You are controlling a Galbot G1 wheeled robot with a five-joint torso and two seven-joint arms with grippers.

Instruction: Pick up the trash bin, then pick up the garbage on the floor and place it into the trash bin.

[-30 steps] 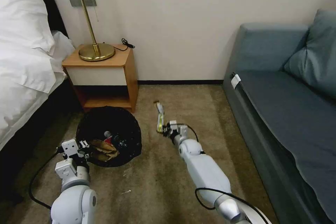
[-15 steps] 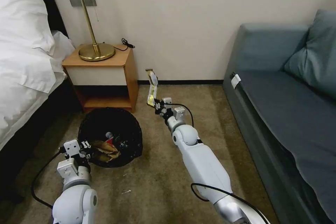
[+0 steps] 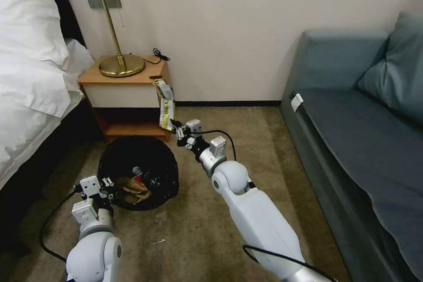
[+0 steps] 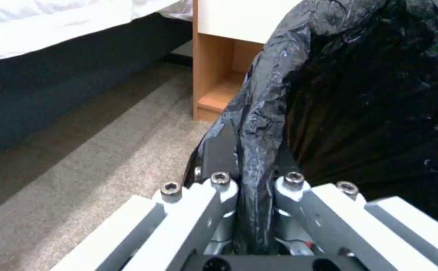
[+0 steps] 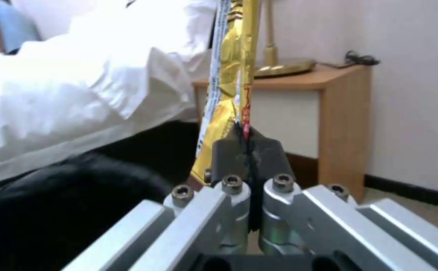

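Observation:
The trash bin (image 3: 139, 172), lined with a crinkled black bag, stands near the nightstand with my left gripper (image 3: 108, 187) shut on its near rim; the bag's fold (image 4: 259, 124) is pinched between the fingers. Crumpled brown paper (image 3: 130, 186) and a bit of red and white litter (image 3: 137, 172) lie inside. My right gripper (image 3: 176, 130) is shut on the lower end of a flat yellow-tan snack wrapper (image 3: 165, 103), one piece of the garbage, which stands up above the bin's far right rim. That same wrapper (image 5: 231, 75) rises from the shut jaws.
A wooden nightstand (image 3: 132, 97) with a brass lamp (image 3: 119, 59) stands just behind the bin. The bed (image 3: 31, 66) lies to the left, a blue sofa (image 3: 361, 132) to the right. A small white scrap (image 3: 158, 241) lies on the carpet (image 3: 255, 136) in front.
My right gripper has lifted the snack wrapper off the carpet and carried it left, up toward the bin. The left gripper and the bin have barely moved.

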